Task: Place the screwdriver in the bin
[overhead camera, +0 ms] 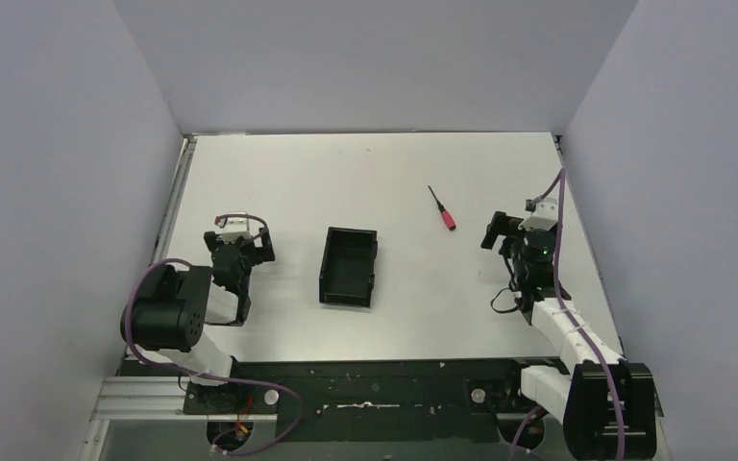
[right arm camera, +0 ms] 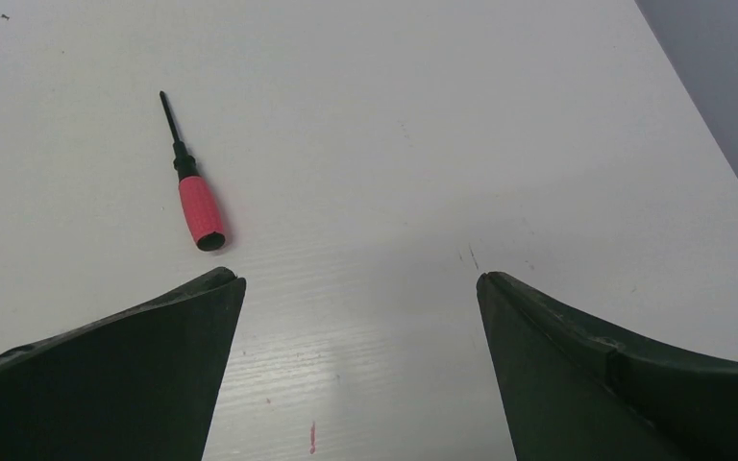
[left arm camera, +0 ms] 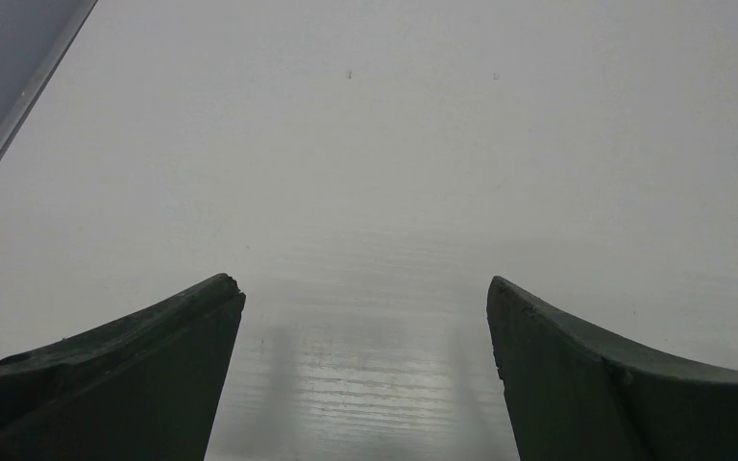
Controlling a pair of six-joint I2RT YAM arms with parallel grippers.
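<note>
The screwdriver (overhead camera: 441, 208) lies right of the bin (overhead camera: 349, 266), apart from it, while my left claw (left arm camera: 365, 298) and right claw (right arm camera: 360, 288) gape empty.

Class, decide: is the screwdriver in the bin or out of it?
Out. The screwdriver lies flat on the table, right of the empty bin.

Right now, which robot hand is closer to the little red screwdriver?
Right. The right gripper is open and close to the screwdriver, which lies just ahead of it toward the table's middle. The left gripper is much farther away, on the other side of the black bin.
</note>
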